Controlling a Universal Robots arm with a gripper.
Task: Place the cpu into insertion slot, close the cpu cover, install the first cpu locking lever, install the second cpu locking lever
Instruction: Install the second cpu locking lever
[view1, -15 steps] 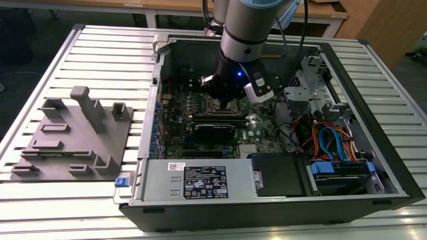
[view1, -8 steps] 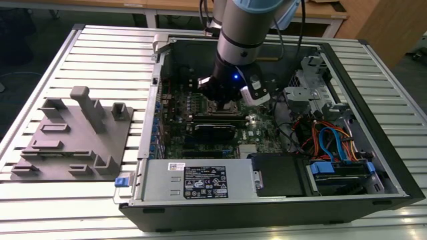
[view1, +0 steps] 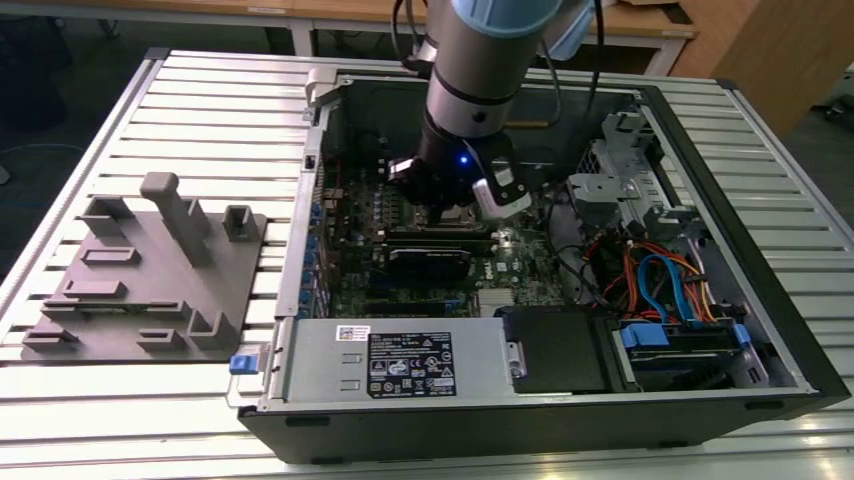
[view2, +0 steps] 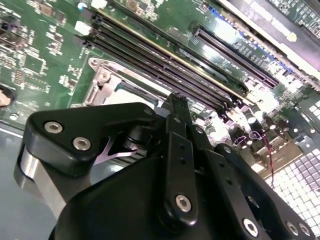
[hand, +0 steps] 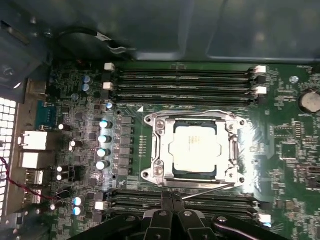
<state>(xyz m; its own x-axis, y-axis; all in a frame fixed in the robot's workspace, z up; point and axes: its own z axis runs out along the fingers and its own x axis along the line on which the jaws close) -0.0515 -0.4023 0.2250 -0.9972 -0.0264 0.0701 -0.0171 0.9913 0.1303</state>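
Inside the insertion slot (hand: 194, 151) sits the cpu (hand: 194, 149), the cpu cover (hand: 159, 150) closed around it; at six o'clock, the pincer (hand: 172, 199) hangs closed, empty.

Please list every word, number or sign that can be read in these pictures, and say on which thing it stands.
No text can be read.
Black label on the silver box, exterior view: print too small to read.
Small white label to the left of it on the same box: too small to read.
Top of the cpu, first wrist view: no legible marking.
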